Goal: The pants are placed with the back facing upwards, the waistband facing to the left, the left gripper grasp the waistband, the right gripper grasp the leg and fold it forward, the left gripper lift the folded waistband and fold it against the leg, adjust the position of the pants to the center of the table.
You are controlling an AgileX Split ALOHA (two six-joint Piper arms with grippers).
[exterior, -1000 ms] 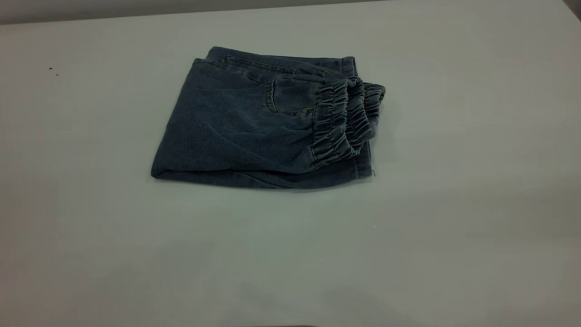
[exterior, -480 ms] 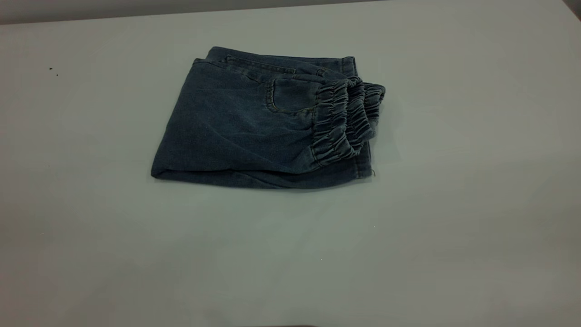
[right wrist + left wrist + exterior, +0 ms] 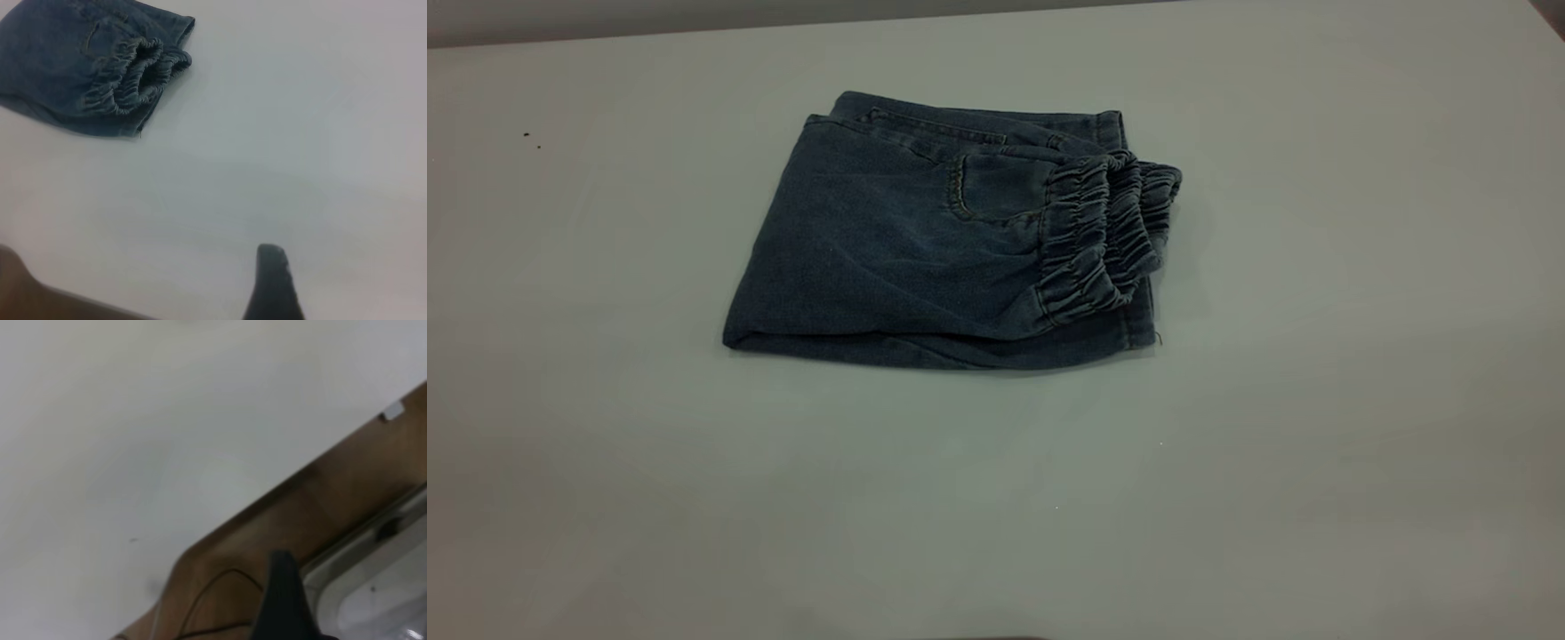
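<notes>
The pants lie folded into a compact blue denim bundle on the table, a little back and left of its middle. The gathered waistband sits on top at the bundle's right end, doubled over the leg, which shows only as the lower layer along the front and back edges. A front pocket faces up. Neither arm appears in the exterior view. In the right wrist view the pants and the waistband lie far from the right gripper. The left gripper hangs past the table's edge, holding nothing.
The left wrist view shows the table edge, brown floor beyond it with a thin cable, and a pale metal frame. Two small dark specks mark the table's far left.
</notes>
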